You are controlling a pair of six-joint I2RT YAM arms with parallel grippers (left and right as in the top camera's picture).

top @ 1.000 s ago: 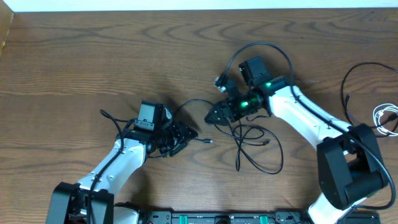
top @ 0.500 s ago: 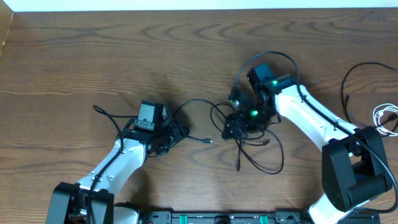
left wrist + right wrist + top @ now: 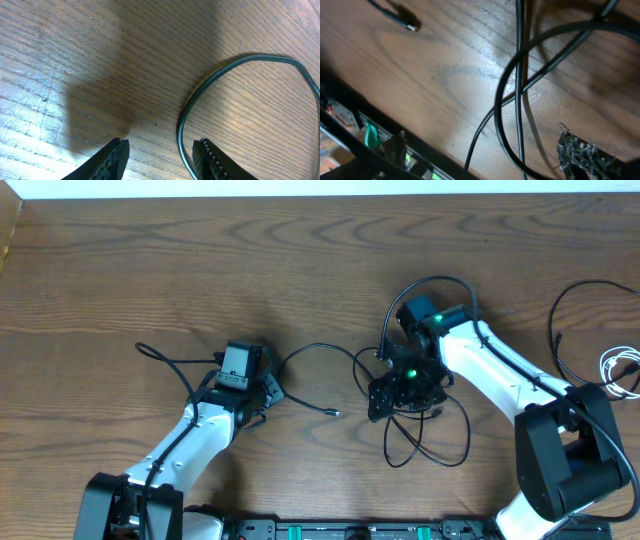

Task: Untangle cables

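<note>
Thin black cables lie in overlapping loops on the table below my right gripper. One strand arcs left to my left gripper, and a plug end lies between the arms. In the left wrist view the left gripper is open, with the cable running between its fingers, close to the right one. In the right wrist view crossing black cables pass in front of the frayed finger pad at the lower right. The other finger shows at the lower left. A plug tip lies at the upper left.
A separate black cable and a coiled white cable lie at the table's right edge. A loop of the left arm's own black cable bends out left of it. The robot base rail runs along the front edge.
The right gripper has moved right and toward the front, dragging the cable loops with it. The left gripper has pulled back to the left, and the strand's arc between the arms has widened.
</note>
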